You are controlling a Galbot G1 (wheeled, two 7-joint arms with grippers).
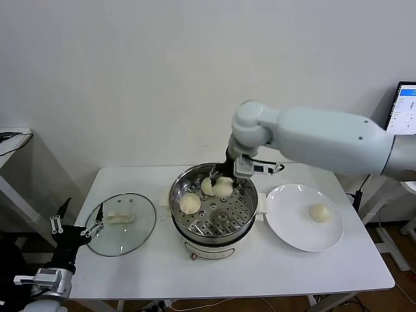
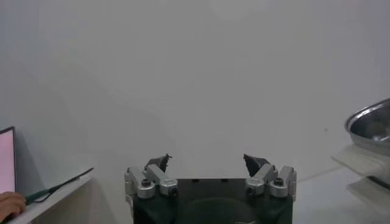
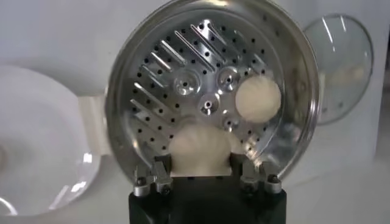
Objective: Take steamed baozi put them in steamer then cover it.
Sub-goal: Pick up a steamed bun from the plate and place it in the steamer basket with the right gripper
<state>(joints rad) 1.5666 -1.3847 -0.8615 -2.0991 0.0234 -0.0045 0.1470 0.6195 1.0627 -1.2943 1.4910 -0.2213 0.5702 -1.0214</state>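
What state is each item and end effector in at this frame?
steamer: uncovered, two buns resting on its tray
cover: flat on table, left of steamer
plate: holds one bun
right end effector: shut on a baozi inside the steamer
left end effector: open, empty, parked low left

A white table (image 1: pixel 143 266) carries the cover (image 1: pixel 121 223), steamer (image 1: pixel 211 224) and plate (image 1: pixel 292 231).

The head camera looks forward and down from above the near edge of the white surface (image 1: pixel 227 273). The right wrist camera hangs close above the round shiny steel steamer pot (image 3: pixel 304 85), facing down; both views share it. The left wrist camera sits low at the left, facing a blank wall.
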